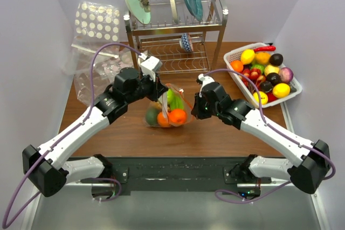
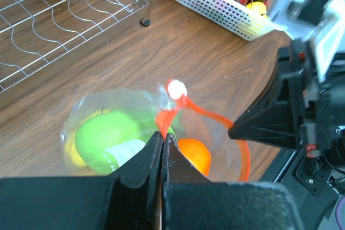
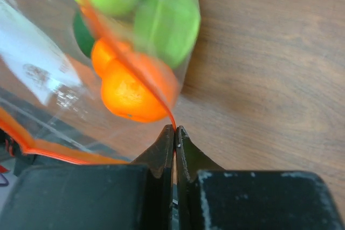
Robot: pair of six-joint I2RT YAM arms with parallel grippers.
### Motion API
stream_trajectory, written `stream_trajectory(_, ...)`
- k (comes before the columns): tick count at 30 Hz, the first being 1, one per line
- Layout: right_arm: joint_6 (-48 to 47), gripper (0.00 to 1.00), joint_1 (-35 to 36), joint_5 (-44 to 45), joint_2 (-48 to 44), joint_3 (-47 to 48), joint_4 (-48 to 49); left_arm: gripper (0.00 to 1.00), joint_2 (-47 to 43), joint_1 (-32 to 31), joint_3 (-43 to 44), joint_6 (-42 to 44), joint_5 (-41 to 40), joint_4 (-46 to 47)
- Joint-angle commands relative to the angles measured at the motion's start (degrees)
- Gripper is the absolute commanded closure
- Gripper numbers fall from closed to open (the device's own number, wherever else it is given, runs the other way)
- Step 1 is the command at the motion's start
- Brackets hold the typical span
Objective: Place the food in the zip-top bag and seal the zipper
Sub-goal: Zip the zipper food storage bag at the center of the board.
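Nearest the overhead camera, the left arm [image 1: 70,138] and right arm [image 1: 275,133] reach inward over the desk [image 1: 124,130] and meet at the bag [image 1: 161,112]. It sits mid-desk between them with the food [image 1: 177,116] inside. The left gripper [image 1: 157,88] is at the bag's top left and the right gripper [image 1: 197,107] at its right side. A basket [image 1: 233,55] of other fruit stands well apart to the right, with a dish rack [image 1: 178,52] behind.

From the left wrist, the gripper's jaws are pressed together on the orange-red zipper [image 2: 186,106], just short of the white slider [image 2: 176,88]. The strip loops open past an orange [image 2: 195,154], so the mouth looks unsealed.

From the right wrist, that gripper is likewise clamped on the thin strip at the bag's other corner, beside the orange. A lime-green fruit [image 3: 167,22] lies deeper in.

Filling looks done, so sealing is the step in hand. I'd judge it goes best if both pinches draw gently apart until the strip is straight and taut. One can then hold the corner while the slider runs the whole length. Pulling too hard could slip the thin plastic free or tip the bag.
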Motion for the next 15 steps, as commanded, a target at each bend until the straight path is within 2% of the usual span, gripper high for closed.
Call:
stream_trajectory(1, -2.2, 1.0, 0.3, 3.1, 1.3, 12.0, -2.8, 1.0, 0.0, 0.2, 1.3, 0.7, -0.4, 2.2)
stream_trajectory(5, -5.4, 1.0, 0.3, 4.3, 4.2, 25.6, -7.6, 1.0, 0.5, 0.2, 1.3, -0.9, 0.9, 1.5)
stream_trajectory(7, -5.8, 1.0, 0.3, 1.1, 4.8, 31.0, -7.9, 1.0, 0.9, 0.2, -0.1, -3.5, 2.9, 1.9)
stream_trajectory(10, -5.2, 1.0, 0.2, -2.9, 3.5, 30.6, -4.1, 1.0, 2.5, 0.1, -2.8, -7.4, 6.4, 3.2)
stream_trajectory(11, -4.8, 1.0, 0.3, -2.4, 3.2, 29.7, -3.6, 1.0, 3.1, 0.2, -2.3, -7.7, 6.8, 1.0)
stream_trajectory(15, -5.2, 1.0, 0.2, 5.3, 4.2, 24.0, -6.9, 1.0, 2.5, 0.2, 7.9, -6.2, 2.5, -6.5)
